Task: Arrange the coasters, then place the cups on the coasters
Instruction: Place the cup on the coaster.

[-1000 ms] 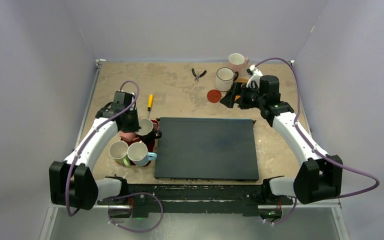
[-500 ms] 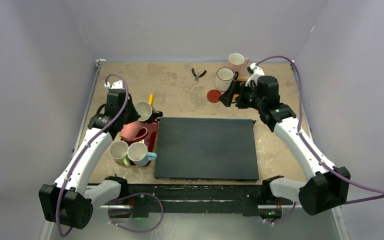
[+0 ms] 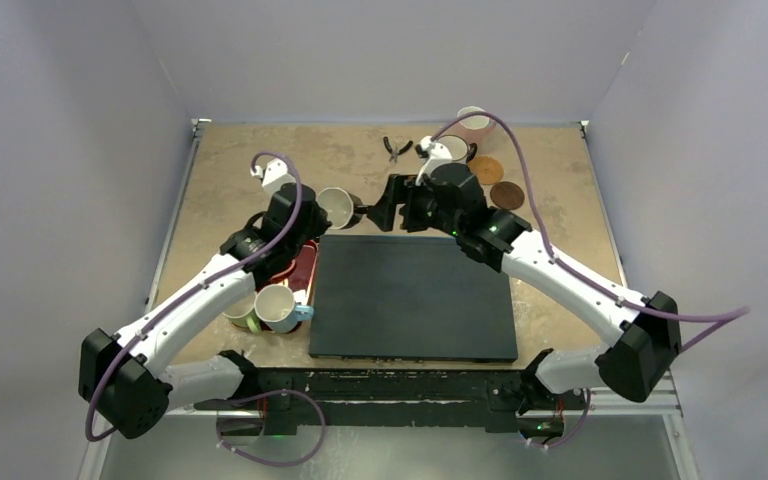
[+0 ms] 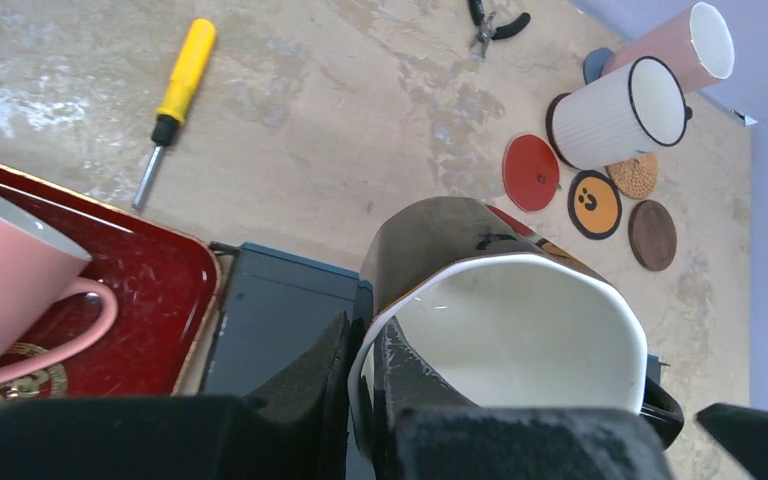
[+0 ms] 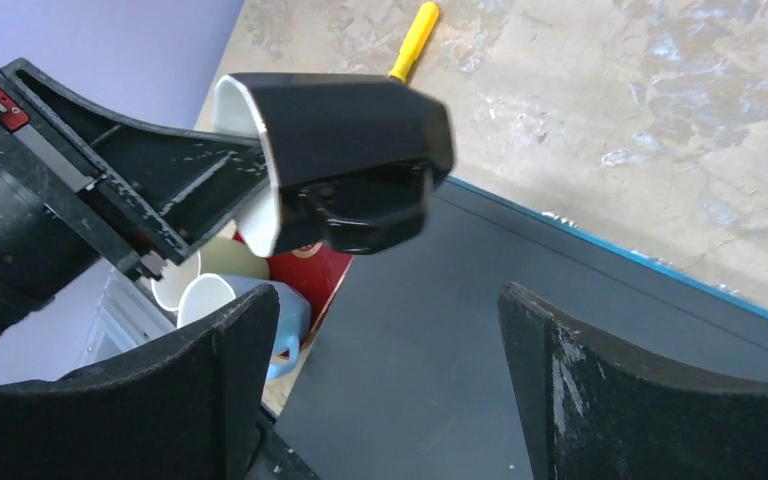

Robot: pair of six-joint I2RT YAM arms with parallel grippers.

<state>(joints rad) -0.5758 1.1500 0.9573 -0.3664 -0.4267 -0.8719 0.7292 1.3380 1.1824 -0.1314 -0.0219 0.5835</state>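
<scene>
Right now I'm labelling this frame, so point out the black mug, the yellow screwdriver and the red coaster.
black mug (image 5: 360, 130): right wrist view, on its black outer wall.
yellow screwdriver (image 4: 187, 75): left wrist view, on the yellow handle.
red coaster (image 4: 531, 173): left wrist view, centre of its top face.

My tan tabletop (image 3: 250, 165), mottled and worn pale in patches, 3 plain lilac-grey walls (image 3: 390, 60) closing round where I work, metal edging (image 3: 181, 205) down its left side, grey metal ledge (image 3: 410, 455) nearest me, soft even light
</scene>
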